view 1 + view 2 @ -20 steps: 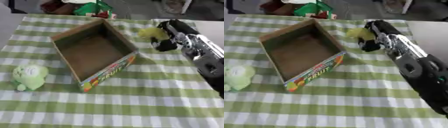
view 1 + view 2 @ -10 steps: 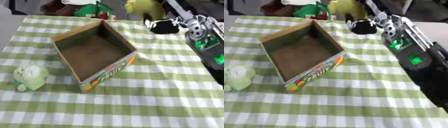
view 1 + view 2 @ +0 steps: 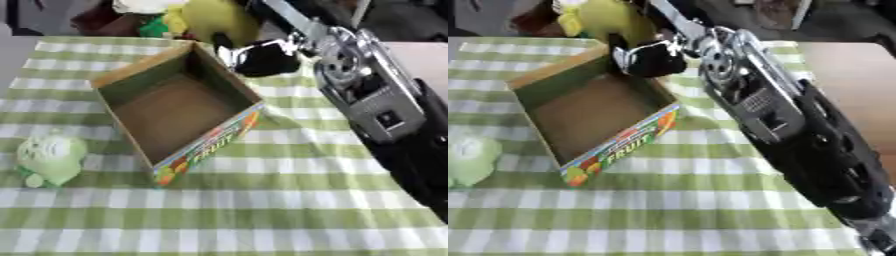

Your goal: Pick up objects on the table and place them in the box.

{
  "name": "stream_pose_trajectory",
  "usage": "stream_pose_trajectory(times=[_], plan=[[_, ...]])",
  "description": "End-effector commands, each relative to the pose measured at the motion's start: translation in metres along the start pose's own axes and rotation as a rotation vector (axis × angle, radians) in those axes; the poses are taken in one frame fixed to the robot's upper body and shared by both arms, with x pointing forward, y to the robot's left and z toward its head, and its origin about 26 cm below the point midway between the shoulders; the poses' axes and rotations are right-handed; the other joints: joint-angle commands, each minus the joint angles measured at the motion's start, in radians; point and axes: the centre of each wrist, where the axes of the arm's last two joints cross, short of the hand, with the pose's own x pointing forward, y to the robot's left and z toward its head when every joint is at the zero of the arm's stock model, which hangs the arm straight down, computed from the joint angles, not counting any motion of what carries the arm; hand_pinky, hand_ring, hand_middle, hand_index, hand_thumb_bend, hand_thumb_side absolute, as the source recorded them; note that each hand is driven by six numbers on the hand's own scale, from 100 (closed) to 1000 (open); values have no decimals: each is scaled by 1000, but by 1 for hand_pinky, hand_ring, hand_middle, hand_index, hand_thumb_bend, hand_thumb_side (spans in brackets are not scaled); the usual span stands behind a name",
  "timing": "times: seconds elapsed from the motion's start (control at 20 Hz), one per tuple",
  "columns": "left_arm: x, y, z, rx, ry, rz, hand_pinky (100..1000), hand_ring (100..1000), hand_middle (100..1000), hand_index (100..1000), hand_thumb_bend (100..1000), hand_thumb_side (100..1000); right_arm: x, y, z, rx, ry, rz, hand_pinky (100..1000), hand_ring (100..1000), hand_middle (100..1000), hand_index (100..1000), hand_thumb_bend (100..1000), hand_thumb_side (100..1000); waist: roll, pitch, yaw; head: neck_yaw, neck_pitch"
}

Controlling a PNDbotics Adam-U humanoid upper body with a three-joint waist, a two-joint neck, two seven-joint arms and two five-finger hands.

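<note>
An open cardboard box (image 3: 210, 146) with a fruit print on its front wall stands on the green checked tablecloth, nothing inside. My right hand (image 3: 261, 58) hangs over the box's far right corner, its arm reaching in from the right. Its fingers are curled on a yellow soft toy (image 3: 213, 18), which is lifted off the table just beyond the box's far edge. A pale green soft toy (image 3: 51, 157) lies on the cloth left of the box. My left hand does not show.
Beyond the table's far edge sit green and dark items (image 3: 154, 27). The checked tablecloth (image 3: 262, 210) stretches in front of the box. My right arm (image 3: 798, 130) covers the table's right side.
My right hand has lifted the yellow toy off the cloth at the right of the box and carried it left to the box's far corner. The view has barely changed.
</note>
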Motion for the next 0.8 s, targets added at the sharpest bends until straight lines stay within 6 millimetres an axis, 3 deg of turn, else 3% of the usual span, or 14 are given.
stream_pose_trajectory(times=[0.05, 0.55, 0.8], plan=[[6, 1, -7, -23, -27, -5, 389, 502, 492, 697, 100, 809, 7, 4, -8, 23, -19, 2, 625, 511, 172, 371, 100, 201, 4, -19, 2, -26, 1], [6, -1, -7, -27, -29, 2, 388, 502, 491, 697, 100, 811, 9, 44, -33, 155, -1, -30, 627, 523, 197, 406, 100, 215, 0, -14, 9, -22, -8], [6, -1, -8, -31, -29, 5, 387, 502, 491, 696, 100, 812, 11, 59, -47, 206, 9, -11, 646, 592, 333, 590, 100, 201, -4, -12, 15, -14, -11]])
